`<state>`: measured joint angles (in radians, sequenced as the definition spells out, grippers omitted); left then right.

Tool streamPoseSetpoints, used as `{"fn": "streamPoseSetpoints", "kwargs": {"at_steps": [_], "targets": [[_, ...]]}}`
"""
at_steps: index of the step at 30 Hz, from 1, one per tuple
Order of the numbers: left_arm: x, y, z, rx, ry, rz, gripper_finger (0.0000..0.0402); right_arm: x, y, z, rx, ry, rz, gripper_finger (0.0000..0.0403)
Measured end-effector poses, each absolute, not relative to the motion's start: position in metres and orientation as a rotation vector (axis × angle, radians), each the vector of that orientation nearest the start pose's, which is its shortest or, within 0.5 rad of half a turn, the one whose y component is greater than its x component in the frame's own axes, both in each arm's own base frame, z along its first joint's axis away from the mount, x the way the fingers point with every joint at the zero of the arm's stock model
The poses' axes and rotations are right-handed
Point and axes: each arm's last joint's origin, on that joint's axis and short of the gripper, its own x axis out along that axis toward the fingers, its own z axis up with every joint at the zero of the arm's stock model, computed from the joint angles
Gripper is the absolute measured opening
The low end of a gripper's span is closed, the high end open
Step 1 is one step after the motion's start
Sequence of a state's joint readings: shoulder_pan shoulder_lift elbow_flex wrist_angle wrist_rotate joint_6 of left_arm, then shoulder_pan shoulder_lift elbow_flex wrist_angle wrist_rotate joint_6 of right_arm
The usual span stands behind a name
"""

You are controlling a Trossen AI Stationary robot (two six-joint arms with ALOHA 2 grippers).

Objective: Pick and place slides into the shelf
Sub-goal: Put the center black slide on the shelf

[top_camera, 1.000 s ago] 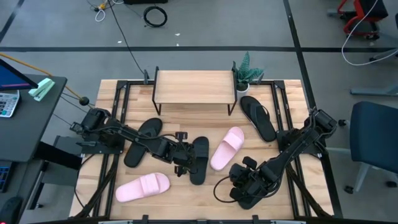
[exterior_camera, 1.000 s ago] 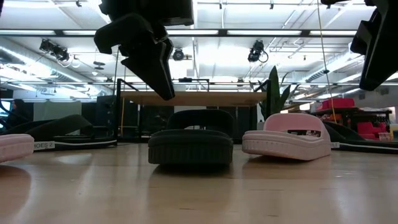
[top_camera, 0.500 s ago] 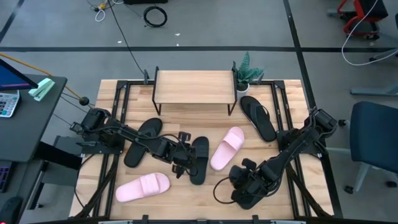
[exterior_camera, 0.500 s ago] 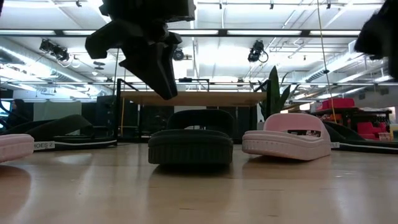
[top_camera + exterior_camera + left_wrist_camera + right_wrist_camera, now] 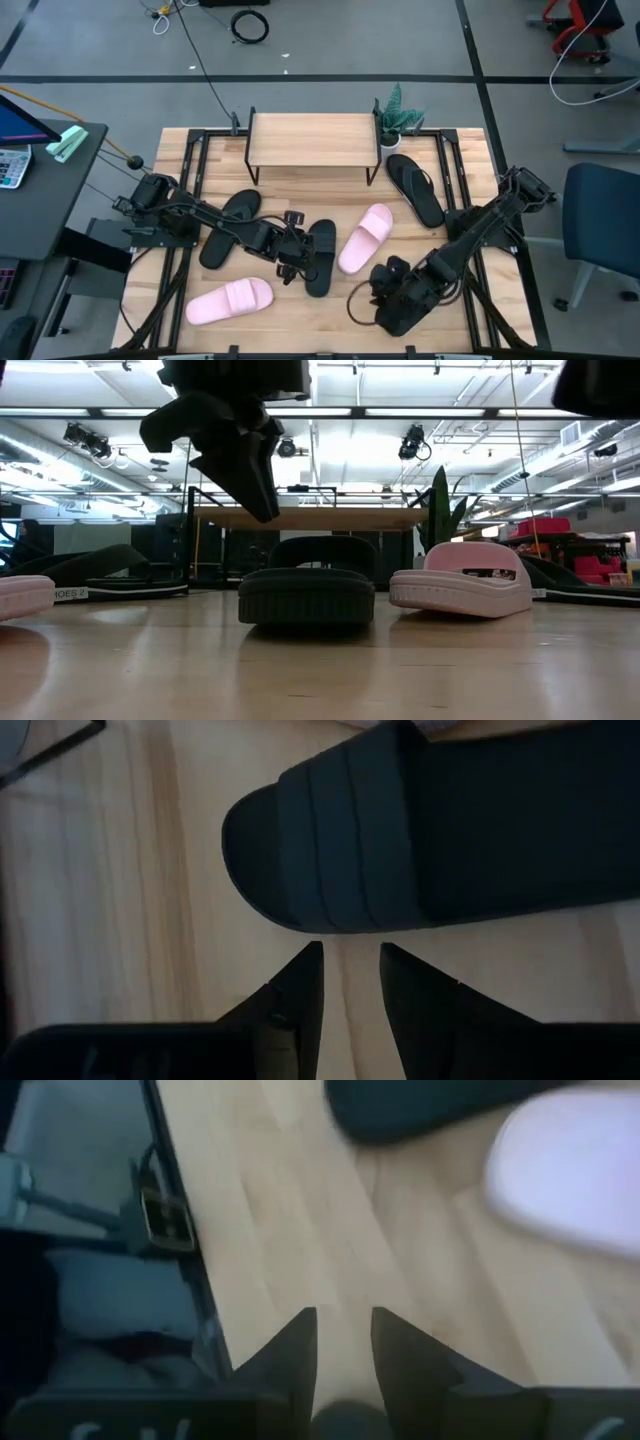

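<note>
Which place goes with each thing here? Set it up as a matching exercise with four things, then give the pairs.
Things:
1. potted plant
2. black wide-band slide
3. black flip-flop
4. shelf

Places:
A. at the table's far edge, middle
B. right of the shelf, at its corner
C. mid-table, beside the left gripper
D. right side of the table, in front of the plant

Pairs: 1-B, 2-C, 3-D, 4-A

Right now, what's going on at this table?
The left tool hovers beside the black slide at mid-table, fingers slightly apart and holding nothing. The right tool is rising near the front edge, also slightly open and empty. The shelf at the back has nothing on top, and every sandal in view lies on the table.
</note>
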<state>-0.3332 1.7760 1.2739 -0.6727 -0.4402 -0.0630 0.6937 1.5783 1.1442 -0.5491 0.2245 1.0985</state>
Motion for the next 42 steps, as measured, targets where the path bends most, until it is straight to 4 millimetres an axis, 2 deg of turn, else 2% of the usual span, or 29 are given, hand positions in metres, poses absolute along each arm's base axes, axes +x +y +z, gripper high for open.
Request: {"fn": "streamPoseSetpoints", "kwargs": {"at_steps": [5, 9, 12, 17, 28, 34, 39, 42], "targets": [[0.322, -0.099, 0.225, 0.299, 1.12, 0.198, 0.0098, 0.249, 0.19, 0.262, 0.635, 0.921, -0.062, 0.0104], [0.311, -0.092, 0.243, 0.298, 1.09, 0.273, 0.0084, 0.243, 0.178, 0.282, 0.681, 0.864, -0.045, 0.0104], [0.31, -0.092, 0.251, 0.269, 1.037, 0.281, 0.0076, 0.234, 0.169, 0.301, 0.721, 0.81, -0.012, 0.0104], [0.317, -0.101, 0.251, 0.187, 0.964, 0.265, 0.0067, 0.215, 0.153, 0.331, 0.786, 0.722, 0.05, 0.0104], [0.314, -0.117, 0.243, 0.268, 0.996, 0.189, 0.0068, 0.162, 0.114, 0.386, 0.913, 0.529, 0.185, 0.0104], [0.314, -0.116, 0.243, 0.23, 0.996, 0.215, 0.006, 0.137, 0.095, 0.404, 1.122, 0.472, 0.218, 0.0104], [0.314, -0.116, 0.243, 0.274, 1.004, 0.192, 0.0053, 0.122, 0.084, 0.412, 1.145, 0.422, 0.247, 0.0104], [0.315, -0.115, 0.243, 0.273, 1.004, 0.194, 0.0053, 0.117, 0.077, 0.412, 1.006, 0.351, 0.197, 0.0104]]}}
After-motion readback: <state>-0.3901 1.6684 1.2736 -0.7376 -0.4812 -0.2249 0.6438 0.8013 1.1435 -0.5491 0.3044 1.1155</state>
